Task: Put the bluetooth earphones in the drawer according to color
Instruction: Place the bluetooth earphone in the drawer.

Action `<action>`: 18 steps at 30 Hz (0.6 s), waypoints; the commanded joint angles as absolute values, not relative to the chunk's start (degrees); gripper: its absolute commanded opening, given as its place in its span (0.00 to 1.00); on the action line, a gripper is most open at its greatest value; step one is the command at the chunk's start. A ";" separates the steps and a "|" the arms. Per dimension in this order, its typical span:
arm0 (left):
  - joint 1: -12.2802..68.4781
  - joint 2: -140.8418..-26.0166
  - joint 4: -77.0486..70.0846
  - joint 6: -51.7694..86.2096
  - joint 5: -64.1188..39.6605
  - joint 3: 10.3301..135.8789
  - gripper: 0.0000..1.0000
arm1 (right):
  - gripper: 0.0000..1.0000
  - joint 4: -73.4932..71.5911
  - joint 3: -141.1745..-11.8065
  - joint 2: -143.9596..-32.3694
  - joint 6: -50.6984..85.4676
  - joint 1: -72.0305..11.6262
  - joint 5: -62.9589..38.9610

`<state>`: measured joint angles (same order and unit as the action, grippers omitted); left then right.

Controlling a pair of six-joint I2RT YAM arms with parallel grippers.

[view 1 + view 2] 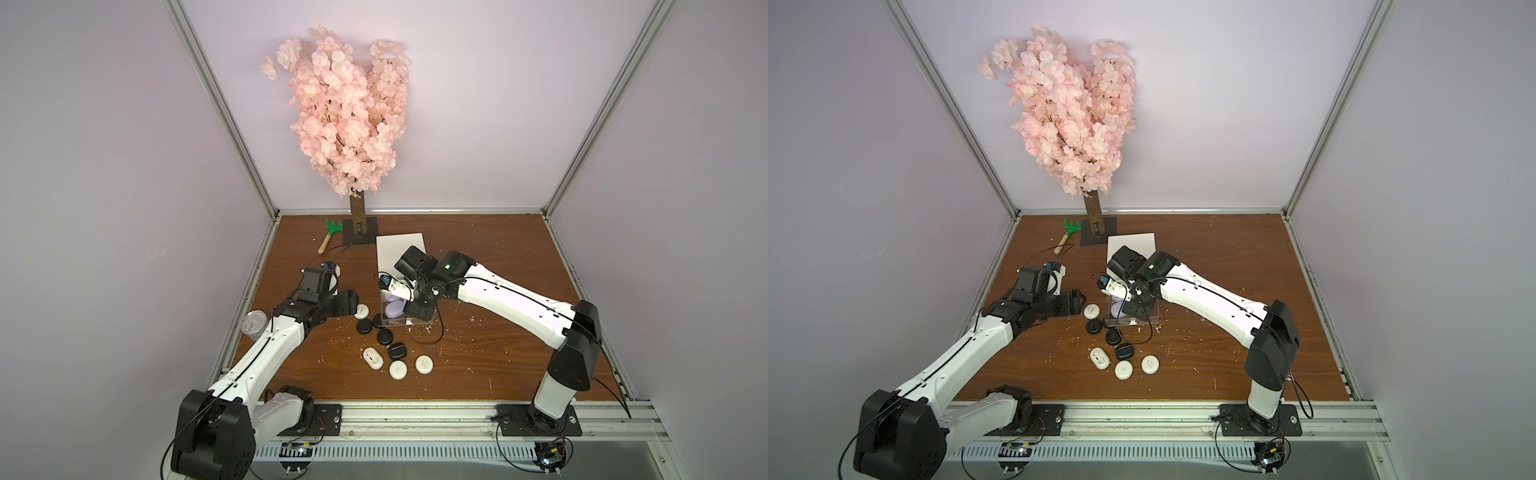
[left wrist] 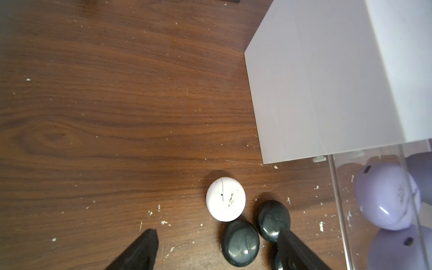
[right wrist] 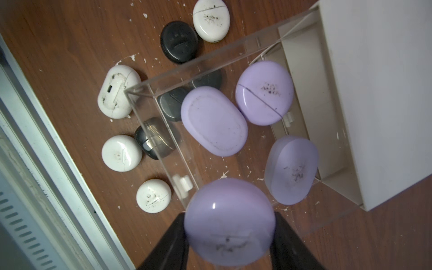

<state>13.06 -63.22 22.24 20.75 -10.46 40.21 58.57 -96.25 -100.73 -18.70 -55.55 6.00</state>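
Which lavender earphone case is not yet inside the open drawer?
The lavender case clamped in the right gripper; the other three lie inside the clear drawer.

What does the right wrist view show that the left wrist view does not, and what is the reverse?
Only the right wrist view shows the right hand, shut on a lavender case, and the metal rail at the table's edge. Only the left wrist view shows the left hand, open and empty. Both show the white cabinet, its clear drawer pulled out with lavender cases inside, and black cases on the wooden table.
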 commanded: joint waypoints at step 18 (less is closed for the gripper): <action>12.25 -62.93 22.23 20.04 -10.77 39.95 0.84 | 0.47 58.21 -95.17 -101.95 -23.44 -55.72 10.35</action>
<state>13.04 -63.22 22.24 20.75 -10.46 40.21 58.39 -95.61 -101.95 -22.28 -55.53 9.19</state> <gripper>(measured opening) 0.846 0.547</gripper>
